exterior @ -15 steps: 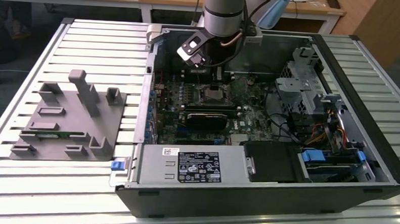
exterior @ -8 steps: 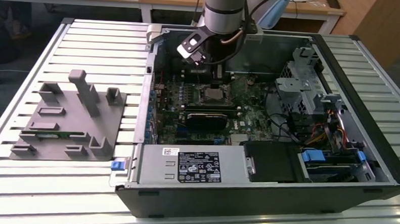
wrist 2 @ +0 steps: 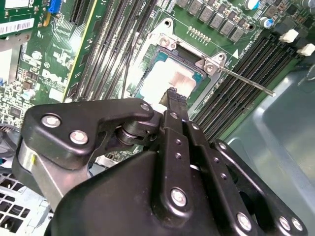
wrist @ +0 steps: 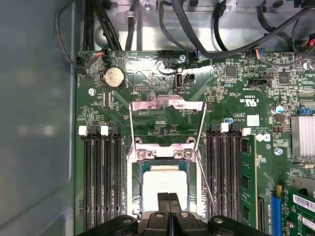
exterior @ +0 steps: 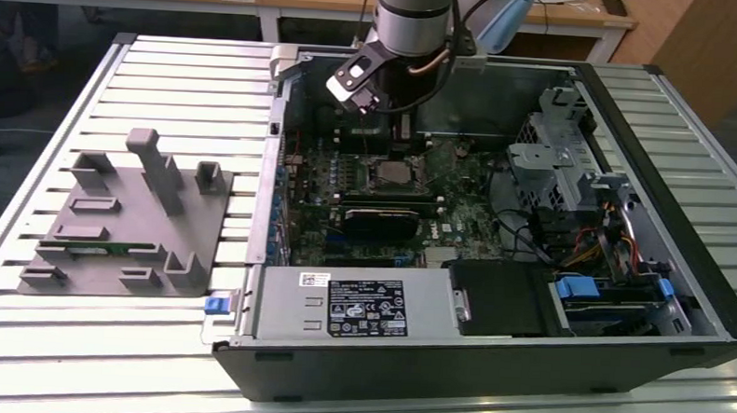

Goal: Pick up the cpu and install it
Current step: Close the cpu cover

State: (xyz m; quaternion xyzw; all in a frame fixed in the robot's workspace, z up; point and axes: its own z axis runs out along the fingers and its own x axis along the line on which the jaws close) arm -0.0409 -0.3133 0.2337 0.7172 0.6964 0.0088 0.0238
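Holds the pincer [wrist: 170, 197] with fingers together and empty, directly above the cpu [wrist: 157, 179] lying flat in the open socket [wrist: 134, 183]; tips over one edge.

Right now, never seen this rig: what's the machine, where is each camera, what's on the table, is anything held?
It is one robot arm reaching down into an open computer case that lies on a slatted table. The exterior view looks at all this from off the arm. Both wrist views ride on the arm and look past its pincer at the motherboard. On the table, at the exterior view's left, stands a grey plastic tray. The cpu, the pale silver square, sits in its socket, whose metal frame is flipped open. The pincer is shut, its tips over the cpu. It holds nothing I can see; whether it touches the chip I cannot tell.
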